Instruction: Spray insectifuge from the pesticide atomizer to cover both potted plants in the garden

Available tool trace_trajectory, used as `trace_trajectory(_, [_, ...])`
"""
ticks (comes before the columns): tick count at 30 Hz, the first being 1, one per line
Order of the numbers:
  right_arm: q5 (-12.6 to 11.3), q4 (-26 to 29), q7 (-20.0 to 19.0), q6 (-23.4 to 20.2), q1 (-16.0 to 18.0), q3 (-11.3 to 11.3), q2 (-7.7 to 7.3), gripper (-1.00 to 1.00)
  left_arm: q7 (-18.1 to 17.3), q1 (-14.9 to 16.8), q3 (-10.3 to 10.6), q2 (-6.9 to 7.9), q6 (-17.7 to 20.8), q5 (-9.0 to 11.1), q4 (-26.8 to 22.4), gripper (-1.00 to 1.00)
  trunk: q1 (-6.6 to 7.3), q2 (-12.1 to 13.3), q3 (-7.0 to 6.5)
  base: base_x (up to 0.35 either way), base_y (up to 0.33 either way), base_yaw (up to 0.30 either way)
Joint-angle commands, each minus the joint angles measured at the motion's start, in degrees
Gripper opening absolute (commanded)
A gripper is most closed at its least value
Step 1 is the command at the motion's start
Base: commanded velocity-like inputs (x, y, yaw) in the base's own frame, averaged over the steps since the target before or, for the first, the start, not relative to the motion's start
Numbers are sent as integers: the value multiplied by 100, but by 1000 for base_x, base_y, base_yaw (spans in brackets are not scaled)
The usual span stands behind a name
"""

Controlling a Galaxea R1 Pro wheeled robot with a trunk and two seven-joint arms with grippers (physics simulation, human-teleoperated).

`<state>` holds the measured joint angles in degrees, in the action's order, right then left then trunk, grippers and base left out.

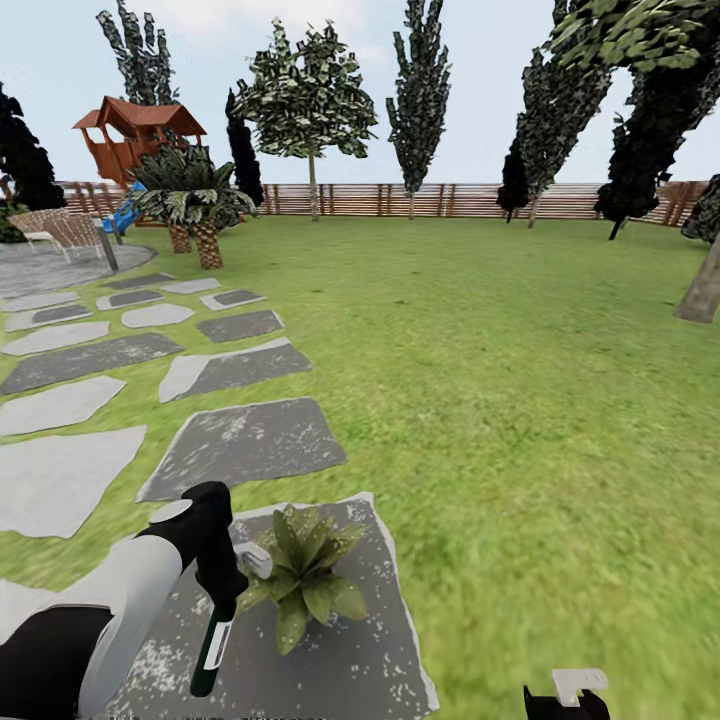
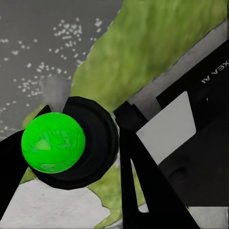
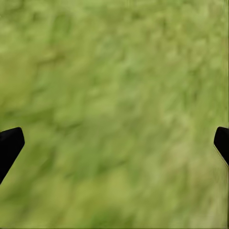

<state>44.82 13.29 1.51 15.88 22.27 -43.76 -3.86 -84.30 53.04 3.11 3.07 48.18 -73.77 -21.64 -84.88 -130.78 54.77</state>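
Lower left of the head view: the left tool [image 1: 222, 590] is clamped on the pesticide atomizer [image 1: 211, 650], long axis hanging downward; the potted plant [image 1: 305, 575] sits just right of it; the right tool [image 3: 114, 143] stands apart over lawn.

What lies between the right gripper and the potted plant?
In the head view: bare grass and the stone slab's edge separate the right gripper from the potted plant.
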Motion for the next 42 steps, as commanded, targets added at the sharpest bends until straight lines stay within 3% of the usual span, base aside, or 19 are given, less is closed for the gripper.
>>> trace_trajectory(1, [57, -11, 16, 29, 6, -42, 0, 100, -51, -2, 32, 1, 60, -24, -7, -100, 1, -2, 5, 0, -272, 277])
trace_trajectory(16, [62, -11, 16, 27, 6, -45, 0, 100, 41, -110, 32, 85, 51, -15, 8, -100, 1, -2, 5, 0, -231, 243])
trace_trajectory(18, [62, -11, 16, 24, 6, -42, -5, 100, 170, -244, 26, 87, 47, -15, 4, -100, 1, -2, 5, 0, -14, 35])
trace_trajectory(20, [68, -11, 9, 21, 6, -37, -8, 100, 628, -454, -21, 88, 43, 31, 9, -100, 1, -2, 5, 0, -3, 6])
trace_trajectory(26, [64, -11, 7, 20, 6, -36, -5, 100, 766, -506, -68, 89, 44, 80, 2, -100, 1, -2, 5, 0, 0, 1])
trace_trajectory(27, [63, -11, 11, 24, 6, -36, -3, 100, 766, -505, -96, 94, 48, 109, 2, -100, 1, -2, 5, 0, 0, 0])
trace_trajectory(29, [62, -14, 15, 28, 6, -36, -1, 100, 775, -505, -439, 116, 44, 152, -6, -100, 1, -2, 5, 102, -65, 0])
trace_trajectory(31, [62, -12, 16, 29, 6, -36, 0, 100, 782, -505, -572, 125, 41, 155, -7, -100, 1, -2, 5, 204, -159, 36])
trace_trajectory(39, [62, -15, 16, 29, 6, -36, 0, 100, 797, -509, -591, 131, 15, 94, -1, -100, 1, -2, 5, 165, -215, 236])
trace_trajectory(42, [62, -13, 16, 29, 6, -36, 0, 100, 866, -515, -580, 202, 1, 77, 20, -100, 1, -2, 5, 16, -227, 271])
